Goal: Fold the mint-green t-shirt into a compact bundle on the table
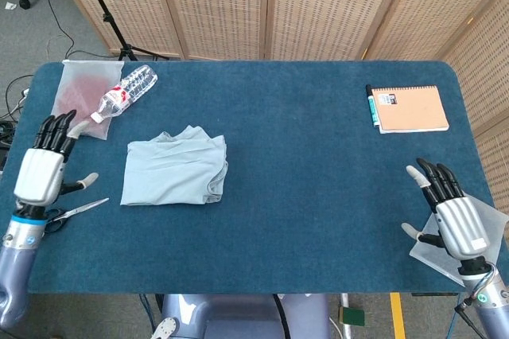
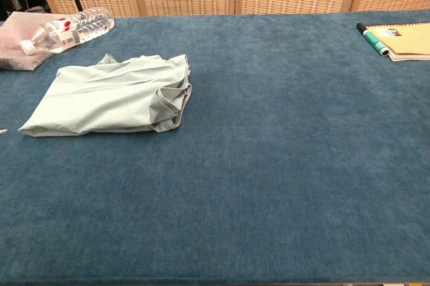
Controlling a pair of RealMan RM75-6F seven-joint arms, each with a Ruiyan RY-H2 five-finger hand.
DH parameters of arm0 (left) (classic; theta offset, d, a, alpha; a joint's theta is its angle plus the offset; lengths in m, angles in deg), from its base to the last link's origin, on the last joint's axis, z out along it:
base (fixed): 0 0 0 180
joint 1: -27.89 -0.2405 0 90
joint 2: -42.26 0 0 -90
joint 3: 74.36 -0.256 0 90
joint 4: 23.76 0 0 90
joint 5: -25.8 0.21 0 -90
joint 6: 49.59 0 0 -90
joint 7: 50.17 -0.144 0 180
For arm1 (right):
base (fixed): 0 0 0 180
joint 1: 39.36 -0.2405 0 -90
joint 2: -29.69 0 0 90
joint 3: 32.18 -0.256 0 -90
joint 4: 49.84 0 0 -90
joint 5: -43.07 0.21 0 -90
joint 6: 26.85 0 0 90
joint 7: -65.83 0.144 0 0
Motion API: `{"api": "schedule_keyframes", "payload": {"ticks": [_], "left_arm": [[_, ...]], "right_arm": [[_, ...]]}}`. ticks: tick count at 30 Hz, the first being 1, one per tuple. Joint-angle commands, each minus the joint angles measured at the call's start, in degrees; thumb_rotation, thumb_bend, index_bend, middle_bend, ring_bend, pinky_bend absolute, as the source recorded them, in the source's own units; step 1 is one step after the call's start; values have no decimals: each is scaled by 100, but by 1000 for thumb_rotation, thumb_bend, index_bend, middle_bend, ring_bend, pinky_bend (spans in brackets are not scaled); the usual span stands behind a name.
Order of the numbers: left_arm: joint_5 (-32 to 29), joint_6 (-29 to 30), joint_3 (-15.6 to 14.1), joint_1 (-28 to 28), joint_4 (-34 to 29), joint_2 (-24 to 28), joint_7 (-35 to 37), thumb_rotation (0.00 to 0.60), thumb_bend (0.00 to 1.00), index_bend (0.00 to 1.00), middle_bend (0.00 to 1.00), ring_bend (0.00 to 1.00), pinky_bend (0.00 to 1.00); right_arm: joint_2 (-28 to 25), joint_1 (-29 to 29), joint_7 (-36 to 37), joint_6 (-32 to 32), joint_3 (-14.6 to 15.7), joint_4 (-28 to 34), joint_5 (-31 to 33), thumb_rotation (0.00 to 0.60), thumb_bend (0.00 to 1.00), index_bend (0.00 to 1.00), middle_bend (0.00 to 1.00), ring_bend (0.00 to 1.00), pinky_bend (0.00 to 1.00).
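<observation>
Folded t-shirt (image 1: 175, 170) lies on the table (image 1: 318, 196) at 9 o'clock; left hand (image 1: 38, 173) at 9, right hand (image 1: 453, 216) at 4, both spread, holding nothing

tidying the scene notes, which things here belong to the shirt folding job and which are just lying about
Job: t-shirt, folded on the table; left hand and right hand, both open, off the shirt.

Lying about: bottle, bag, scissors, notebook, marker.

light: bright, even | shadows: soft, faint | glare: slight on screen panels | focus: sharp in both views
</observation>
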State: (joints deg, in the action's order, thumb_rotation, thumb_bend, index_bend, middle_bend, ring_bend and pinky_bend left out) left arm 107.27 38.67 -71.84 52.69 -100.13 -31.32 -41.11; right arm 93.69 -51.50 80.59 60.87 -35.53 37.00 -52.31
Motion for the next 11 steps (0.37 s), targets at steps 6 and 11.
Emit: {"api": "schedule_keyframes", "payload": {"ticks": [6, 11], "left_arm": [[-495, 117, -306, -1060, -1243, 864, 139, 600, 60, 0, 0, 0, 0], [-422, 183, -257, -1233, -1365, 945, 1, 600, 72, 0, 0, 0, 0]], "right_arm": [[-33, 17, 41, 67, -43, 40, 33, 600, 0, 0, 0, 0, 0], [-70, 35, 94, 106, -68, 70, 60, 600, 0, 0, 0, 0, 0]]}}
